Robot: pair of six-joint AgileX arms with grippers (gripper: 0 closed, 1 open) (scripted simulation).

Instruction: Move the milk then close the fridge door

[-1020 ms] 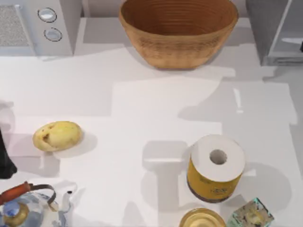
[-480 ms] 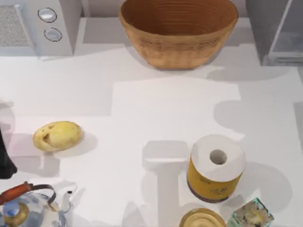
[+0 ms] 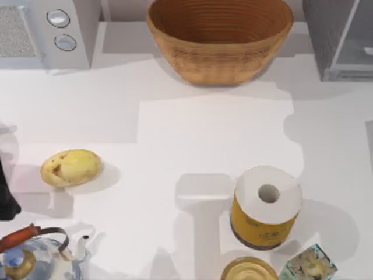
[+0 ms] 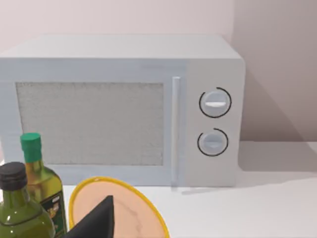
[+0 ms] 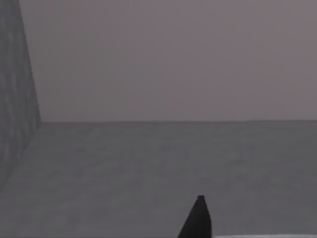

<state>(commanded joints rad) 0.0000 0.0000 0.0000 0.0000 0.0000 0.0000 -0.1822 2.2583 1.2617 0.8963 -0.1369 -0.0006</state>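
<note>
Far right corner of the table, and there's the fridge door [image 3: 354, 38], a pale glossy panel set at an angle against the grey speckled fridge [image 3: 319, 26] (it looks swung open, though the edge of the top view cuts it off). The right wrist view faces plain grey inner surfaces with a speckled wall to one side, and a dark tip of the right gripper [image 5: 198, 218] pokes in; open or closed, I cannot tell. Just left of the fridge stands the wicker basket [image 3: 219, 41]. Nearer the front are the paper roll [image 3: 266, 205] and the potato [image 3: 70, 167], well apart. At the left edge of the table, the left gripper [image 4: 101, 220] hangs over a yellow-rimmed plate [image 4: 129, 213], facing the microwave [image 4: 124, 104]; its state I cannot tell either.
</note>
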